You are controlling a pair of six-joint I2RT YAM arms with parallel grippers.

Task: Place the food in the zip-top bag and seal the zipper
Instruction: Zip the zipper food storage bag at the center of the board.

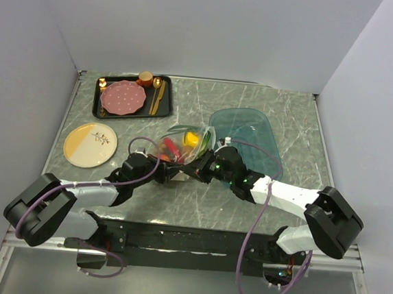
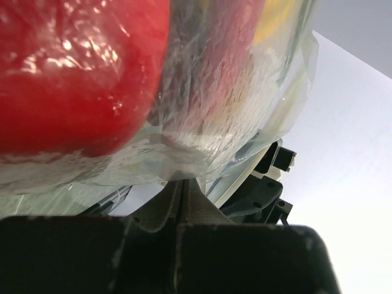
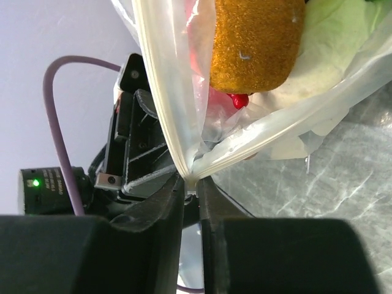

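Marbled table [image 1: 255,104] | zip-top bag [image 1: 183,140] lengthwise left-right | left claw [image 2: 182,182], right claw [image 3: 191,180] clamp it

— What are your arms like?
— Left arm [image 1: 89,193] and right arm [image 1: 290,194]: white links, black rounded joints, a purple cable [image 1: 245,254] off each.
— And close up?
— Your right gripper [image 3: 191,187] has dark grey fingers [image 3: 160,214].

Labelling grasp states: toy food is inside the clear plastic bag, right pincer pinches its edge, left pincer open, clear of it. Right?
No. The left pincer is shut on the clear plastic bag, pinching its film; the left wrist view shows it. The rest stands: toy food inside, right pincer pinching the edge.
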